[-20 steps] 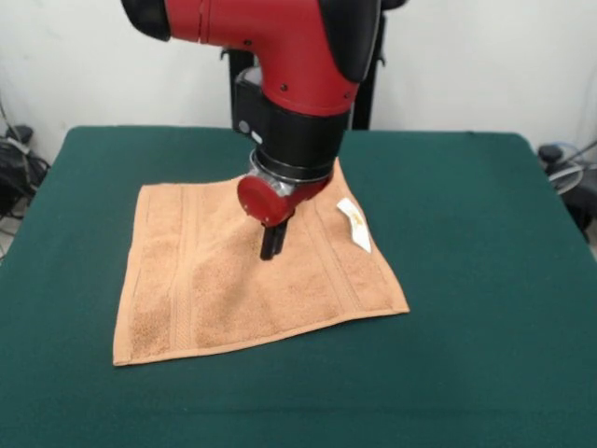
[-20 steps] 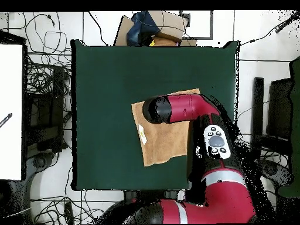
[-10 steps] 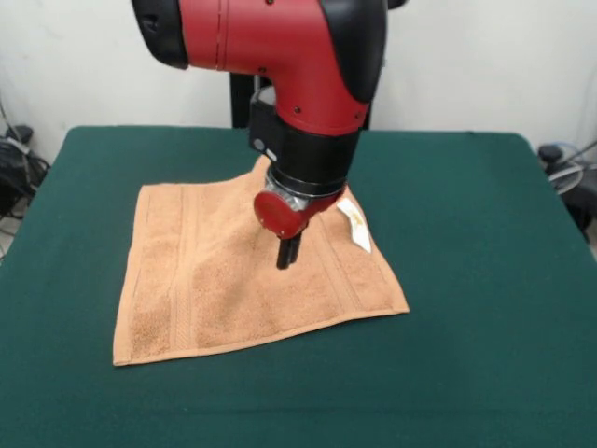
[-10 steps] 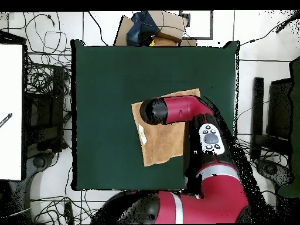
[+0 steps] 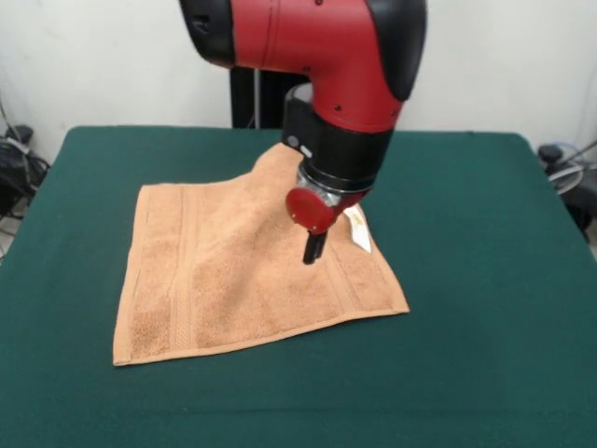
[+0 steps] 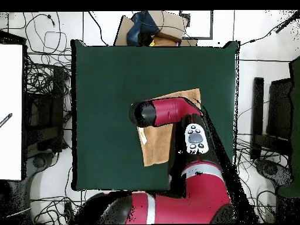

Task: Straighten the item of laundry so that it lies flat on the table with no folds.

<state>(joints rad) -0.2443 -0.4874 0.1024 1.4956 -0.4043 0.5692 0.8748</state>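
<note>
The wide rectangular table (image 5: 485,373) covered in dark green felt-like cloth filled the front view, and the light orange-brown terry towel (image 5: 215,280) lay on it a little left of the middle, well away from every table edge.

The towel was roughly square, so no long axis was clear. It sat turned on the table: in the front view its near edge ran from the near-left corner up toward the near-right corner, and its woven stripe bands ran from near to far, one band close to the left edge and one close to the right edge. Most of the cloth was spread out and flat. Toward the far side a soft raised ridge ran up to the far corner, which stood a little higher than the rest. A small white tag (image 5: 359,233) lay at the far-right edge.

The black gripper (image 5: 313,248) of the red and black robot arm (image 5: 317,56) pointed straight down over the right part of the towel, just left of the tag. Its tips looked pressed together as one dark bar, holding nothing. I could not tell whether they touched the cloth.

In the overhead view the arm covered much of the towel (image 6: 157,149).
</note>
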